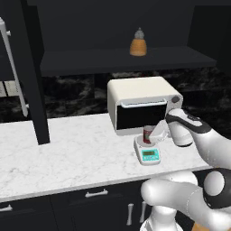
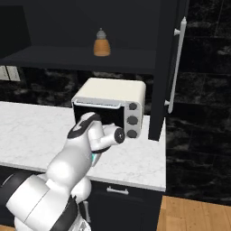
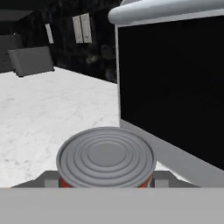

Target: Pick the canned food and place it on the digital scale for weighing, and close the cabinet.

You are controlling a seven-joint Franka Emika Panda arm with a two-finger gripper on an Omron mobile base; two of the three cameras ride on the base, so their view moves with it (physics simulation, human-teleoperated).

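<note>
Marble counter point(image 1: 67, 149) lies bare leftward — gripper point(image 1: 155, 134) grasping canned food point(image 1: 148, 134) over digital scale point(image 1: 148, 153).

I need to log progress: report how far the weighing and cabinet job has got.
Done: the canned food is out of the cabinet and stands over the digital scale, beside the toaster oven. In hand: the pincer is at the can, its fingers either side in the hand view; release not yet visible. Left: letting go and closing the cabinet, whose doors stand open.
</note>
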